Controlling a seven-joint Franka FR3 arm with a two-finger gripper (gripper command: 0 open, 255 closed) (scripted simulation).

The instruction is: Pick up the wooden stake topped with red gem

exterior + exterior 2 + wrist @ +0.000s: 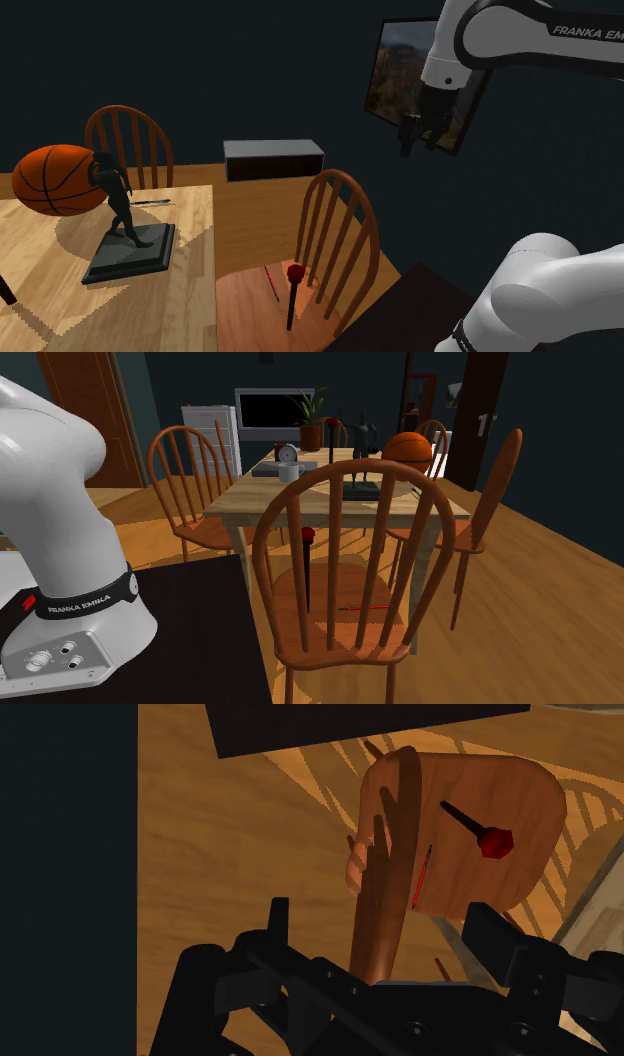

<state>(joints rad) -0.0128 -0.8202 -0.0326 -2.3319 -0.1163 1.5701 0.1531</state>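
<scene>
My black claw (418, 147) hangs open and empty high above the dark red-gemmed wooden stake (291, 297), upright on the brown spindle-back chair's seat (243, 305); approaching, I should descend next.

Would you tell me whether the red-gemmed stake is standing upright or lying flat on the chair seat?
Upright: the stake stands on end on the chair seat, red gem at its top.

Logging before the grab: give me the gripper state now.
Gripper: open, holding nothing; the stake stands on the chair.
</scene>
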